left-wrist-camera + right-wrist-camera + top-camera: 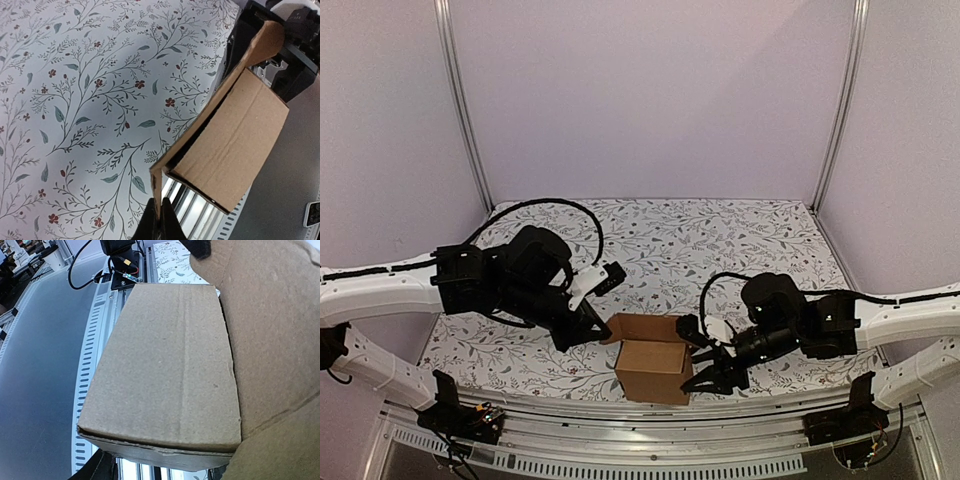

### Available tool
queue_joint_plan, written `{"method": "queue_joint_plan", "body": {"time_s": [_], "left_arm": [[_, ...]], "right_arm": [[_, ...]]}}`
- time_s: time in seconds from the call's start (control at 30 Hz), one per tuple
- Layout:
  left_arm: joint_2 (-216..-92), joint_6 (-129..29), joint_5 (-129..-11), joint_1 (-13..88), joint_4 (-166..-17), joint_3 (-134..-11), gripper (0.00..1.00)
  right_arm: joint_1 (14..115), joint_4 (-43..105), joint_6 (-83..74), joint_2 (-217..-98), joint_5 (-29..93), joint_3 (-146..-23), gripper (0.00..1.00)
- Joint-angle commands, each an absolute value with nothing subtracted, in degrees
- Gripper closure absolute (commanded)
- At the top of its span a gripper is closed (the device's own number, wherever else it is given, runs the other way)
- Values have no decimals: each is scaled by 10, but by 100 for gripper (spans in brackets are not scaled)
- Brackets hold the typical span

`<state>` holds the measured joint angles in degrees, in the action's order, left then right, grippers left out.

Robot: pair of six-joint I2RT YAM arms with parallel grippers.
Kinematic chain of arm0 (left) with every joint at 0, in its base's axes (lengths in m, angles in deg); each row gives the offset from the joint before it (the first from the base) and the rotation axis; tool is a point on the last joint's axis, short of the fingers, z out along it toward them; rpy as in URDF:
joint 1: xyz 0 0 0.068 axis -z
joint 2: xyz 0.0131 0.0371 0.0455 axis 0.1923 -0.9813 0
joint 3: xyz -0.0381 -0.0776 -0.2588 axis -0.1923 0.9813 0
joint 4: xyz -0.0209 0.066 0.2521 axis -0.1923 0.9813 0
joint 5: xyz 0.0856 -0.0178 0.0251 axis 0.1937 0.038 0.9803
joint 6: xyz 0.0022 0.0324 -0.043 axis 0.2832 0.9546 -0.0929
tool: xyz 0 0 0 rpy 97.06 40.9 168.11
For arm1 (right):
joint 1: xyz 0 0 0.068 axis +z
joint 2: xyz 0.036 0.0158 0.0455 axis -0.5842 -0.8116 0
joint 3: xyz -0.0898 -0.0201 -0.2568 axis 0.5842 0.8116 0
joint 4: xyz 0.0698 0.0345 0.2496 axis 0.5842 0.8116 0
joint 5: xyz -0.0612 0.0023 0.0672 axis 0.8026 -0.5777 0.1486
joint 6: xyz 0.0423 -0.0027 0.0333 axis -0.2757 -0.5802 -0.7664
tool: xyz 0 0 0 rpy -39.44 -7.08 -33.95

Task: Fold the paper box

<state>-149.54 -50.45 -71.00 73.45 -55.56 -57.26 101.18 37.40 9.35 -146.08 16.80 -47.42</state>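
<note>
The paper box is a small brown cardboard box held up above the table's front edge, its top flaps open. My left gripper is at the box's left side; in the left wrist view the left gripper is shut on the thin edge of a side flap, with the box body beyond. My right gripper is at the box's right side. In the right wrist view the box fills the frame and the right gripper has its fingers spread wide, one finger at each lower corner of the box.
The floral tablecloth covers the table. A metal rail runs along the front edge just below the box. Pale walls close in the back and sides. An upright flap rises at the box's back.
</note>
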Motion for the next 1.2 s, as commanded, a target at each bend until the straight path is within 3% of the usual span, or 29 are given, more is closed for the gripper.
{"method": "queue_joint_plan", "body": {"time_s": [0.0, 0.73, 1.17], "left_arm": [[-1503, -501, -718, 743, -553, -597, 100], [-1619, -532, -710, 742, -544, -680, 100], [-1634, -597, -705, 752, -583, -618, 100]], "right_arm": [[1009, 361, 93, -1470, 207, -488, 59], [1062, 286, 91, -1608, 418, -484, 63], [1062, 229, 45, -1645, 457, -464, 61]]}}
